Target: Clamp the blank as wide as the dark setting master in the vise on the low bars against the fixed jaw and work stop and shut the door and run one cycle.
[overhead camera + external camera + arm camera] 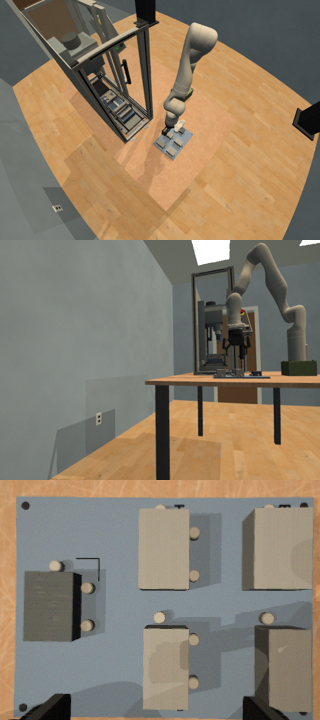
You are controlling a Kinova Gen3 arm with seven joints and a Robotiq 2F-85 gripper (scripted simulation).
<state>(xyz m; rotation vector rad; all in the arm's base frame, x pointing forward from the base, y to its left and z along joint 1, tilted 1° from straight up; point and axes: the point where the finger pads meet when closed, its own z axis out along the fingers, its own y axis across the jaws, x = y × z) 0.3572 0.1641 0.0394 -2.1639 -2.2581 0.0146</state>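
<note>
The dark setting master sits upright on the blue plate. Four pale blanks stand on it against pegs: one at top middle, one at top right, one at bottom middle and one at bottom right. My gripper is open and empty, above the plate's machine-side edge. The vise lies inside the guard; no blank is discernible there. The guard's door appears open. Knob position is unclear.
The black door handle is on the guard's robot side. The green button and black knob are on the control column behind. Guard posts stand between plate and vise. The arm's green base is on the table.
</note>
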